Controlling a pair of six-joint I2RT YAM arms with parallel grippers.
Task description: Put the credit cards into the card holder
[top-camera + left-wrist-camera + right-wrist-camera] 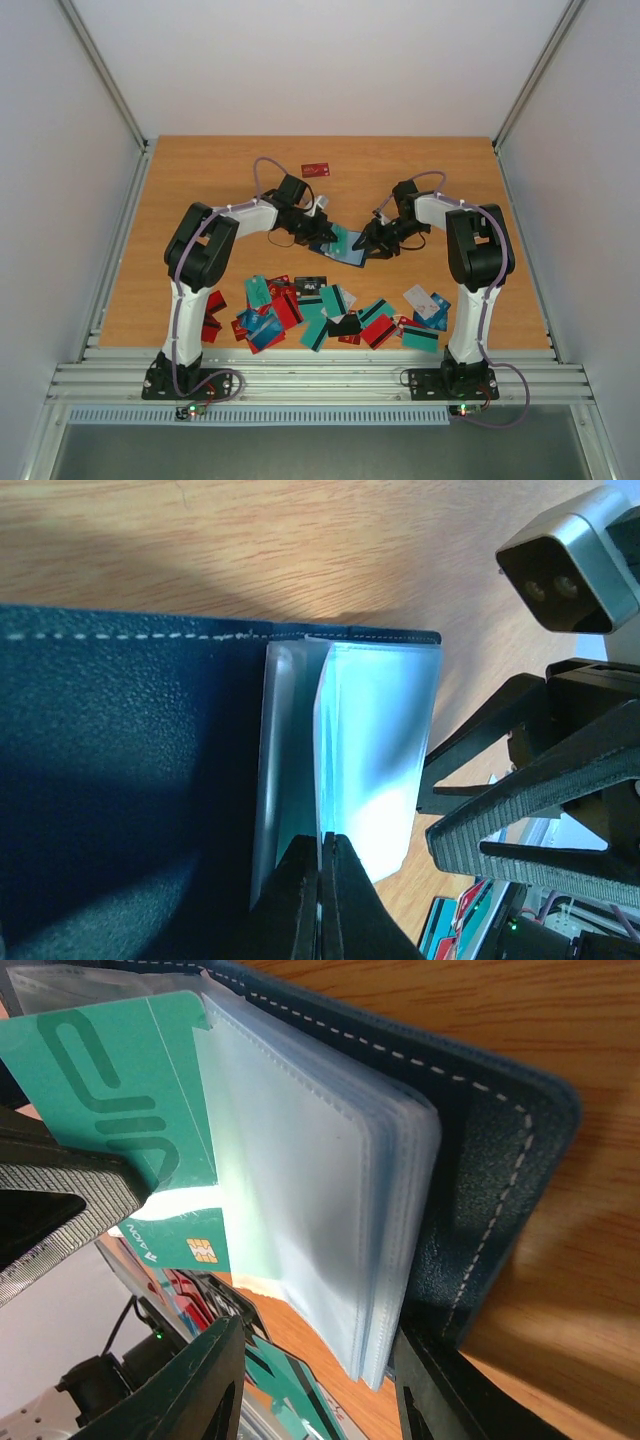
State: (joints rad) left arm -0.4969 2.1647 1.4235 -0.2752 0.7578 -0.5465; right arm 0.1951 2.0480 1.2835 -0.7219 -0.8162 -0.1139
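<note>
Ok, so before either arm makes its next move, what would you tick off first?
1. Card holder lies open between the two arms: ok.
2. Left gripper is pinched shut on the teal card, feeding it into a clear sleeve: ok.
3. Teal card is fully inside its pocket: not ok, a good part sticks out past the sleeve's edge.
4. Right gripper is open, straddles the sleeve pack and clamps nothing: ok.
5. All credit cards are put away: not ok, a heap lies near the arm bases and a red card lies alone at the far side.
6. Empty pockets remain for the rest: cannot tell.
</note>
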